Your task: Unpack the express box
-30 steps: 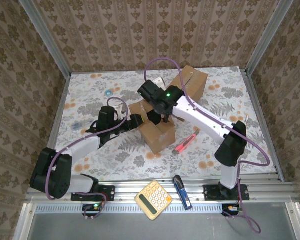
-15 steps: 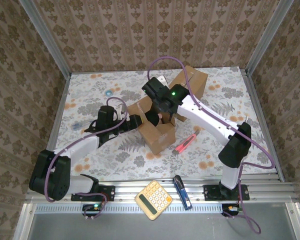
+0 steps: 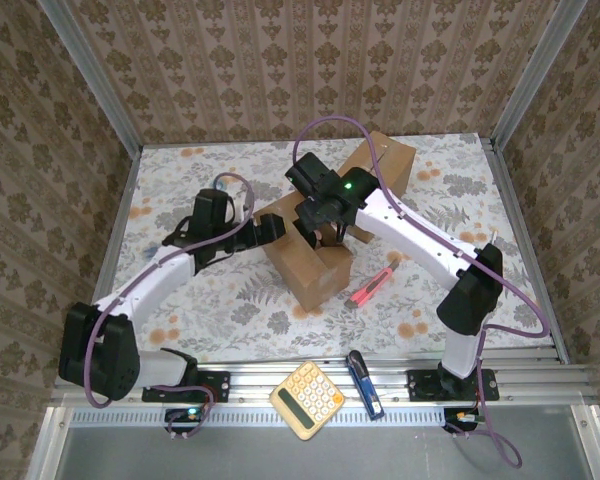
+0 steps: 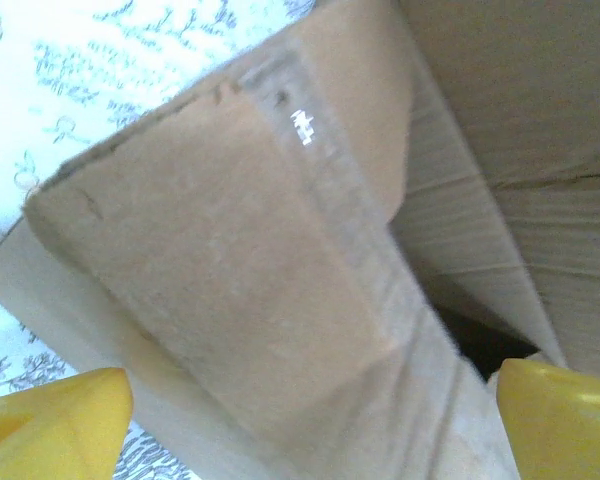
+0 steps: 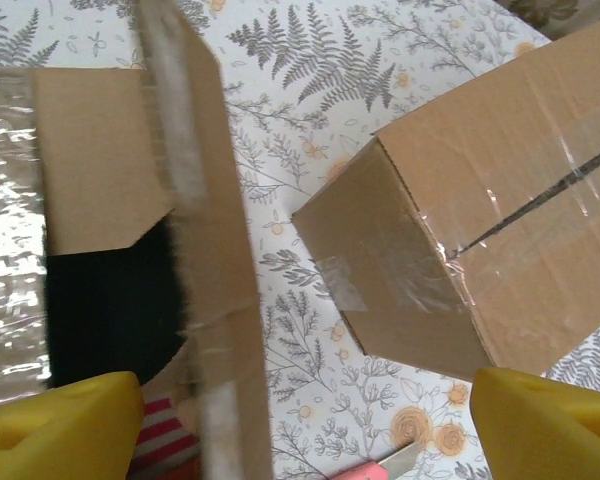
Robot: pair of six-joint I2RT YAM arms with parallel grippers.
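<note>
Seen from above, a table [image 3: 450, 300] covered in a floral-print cloth fills the walled cell, with both arms bolted along its near edge. The left arm reaches from the near-left corner toward the centre, and the right arm arches from the near-right corner up and over to the same spot. At the centre lies the express box [image 3: 315, 272], a brown carton with its flaps raised and a dark interior showing. Just beyond it, toward the far right, a second carton [image 3: 385, 165] lies taped shut; the right wrist camera shows clear tape crossing its end face [image 5: 480, 250]. The left gripper [image 3: 272, 228] is at the left flap of the express box, and in its own wrist view [image 4: 310, 420] the yellow fingertips [image 4: 50, 420] stand spread wide with the flap's cardboard face between them, not pinched. The right gripper [image 3: 323, 232] hangs over the box mouth; in its wrist view [image 5: 300, 420] the fingers are likewise spread wide, and an upright taped flap edge rises between them beside the dark opening. A yellow calculator [image 3: 307, 399] rests on the near rail, with a blue tool [image 3: 364, 383] just to its right. A red utility knife [image 3: 372, 288] lies on the cloth just right of the express box. A small blue disc [image 3: 217, 185] sits well apart at the far left.
</note>
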